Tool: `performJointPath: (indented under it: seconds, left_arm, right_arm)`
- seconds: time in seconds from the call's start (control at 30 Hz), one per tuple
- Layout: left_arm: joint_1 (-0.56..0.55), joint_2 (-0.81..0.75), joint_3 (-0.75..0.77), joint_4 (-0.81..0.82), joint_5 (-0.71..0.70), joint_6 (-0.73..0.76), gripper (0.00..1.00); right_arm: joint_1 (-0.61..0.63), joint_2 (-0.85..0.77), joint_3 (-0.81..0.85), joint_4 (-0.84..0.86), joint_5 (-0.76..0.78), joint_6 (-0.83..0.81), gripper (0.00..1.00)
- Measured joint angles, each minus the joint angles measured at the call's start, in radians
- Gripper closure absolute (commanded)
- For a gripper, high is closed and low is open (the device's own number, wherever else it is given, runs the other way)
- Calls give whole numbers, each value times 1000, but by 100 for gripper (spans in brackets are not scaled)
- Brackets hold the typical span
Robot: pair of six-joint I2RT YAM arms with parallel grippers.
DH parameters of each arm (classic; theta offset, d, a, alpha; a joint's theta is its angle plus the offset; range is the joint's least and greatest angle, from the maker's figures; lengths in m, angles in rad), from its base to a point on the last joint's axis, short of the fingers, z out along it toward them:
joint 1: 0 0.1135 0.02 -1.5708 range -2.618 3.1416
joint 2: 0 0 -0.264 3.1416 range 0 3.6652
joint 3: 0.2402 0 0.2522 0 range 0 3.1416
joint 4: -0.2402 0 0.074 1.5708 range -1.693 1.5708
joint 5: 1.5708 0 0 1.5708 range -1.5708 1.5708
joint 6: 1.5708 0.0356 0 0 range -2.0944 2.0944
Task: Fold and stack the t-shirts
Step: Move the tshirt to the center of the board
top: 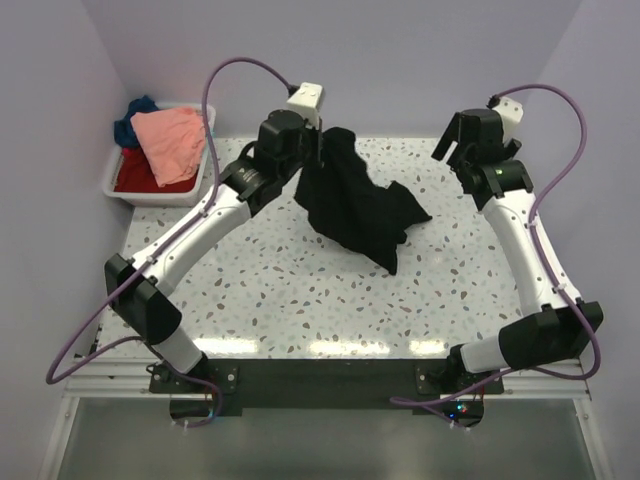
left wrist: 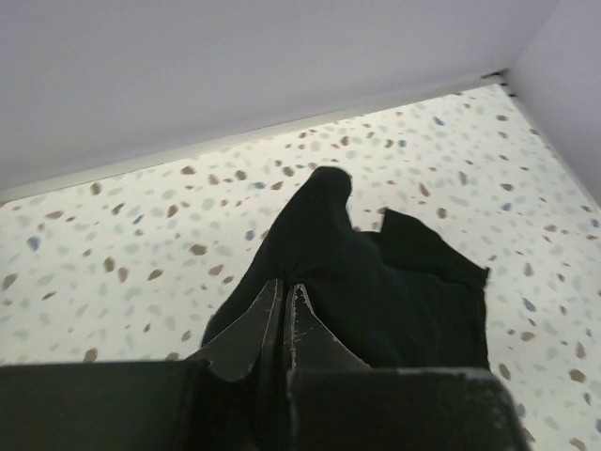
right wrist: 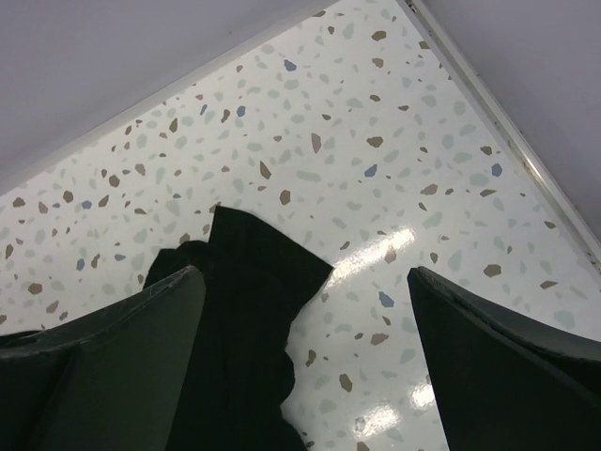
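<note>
Left fingers [left wrist: 246, 331] are pinched on the black shirt [top: 352, 205]; right fingers [right wrist: 122, 362] are held wide, empty. A free corner should be taken, then laid flat.

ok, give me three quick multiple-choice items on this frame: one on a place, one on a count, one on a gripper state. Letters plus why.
1. Where is the white bin?
A. At the far left corner of the table
B. At the near right corner
C. Between the arm bases

2. How many shirts show in the bin?
A. One
B. Three
C. Five

3. What is the left gripper doing?
A. Open above the bin
B. Shut on the black t-shirt
C. Open, lying flat on the table

Answers:
1 A: the top view shows it by the back wall on the left.
2 B: a salmon-pink shirt, a red shirt and a dark blue shirt show in it.
3 B: the left wrist view shows its jaws closed on black cloth. The right gripper is the open one.
</note>
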Motion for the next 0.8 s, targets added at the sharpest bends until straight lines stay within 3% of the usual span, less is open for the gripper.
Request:
performJointPath:
  seconds: [0.33,0.6,0.8]
  left_arm:
    - [1,-137,-184,-28,-443,-167,100]
    - [3,-142,-338,-225,-584,-422,100]
    - [3,-144,-352,-360,-676,-586,100]
  right_arm:
    - [0,-1,-23,-7,-31,0,6]
    - [-2,48,-86,31,-188,-37,6]
    - [-1,185,-110,35,-332,-53,12]
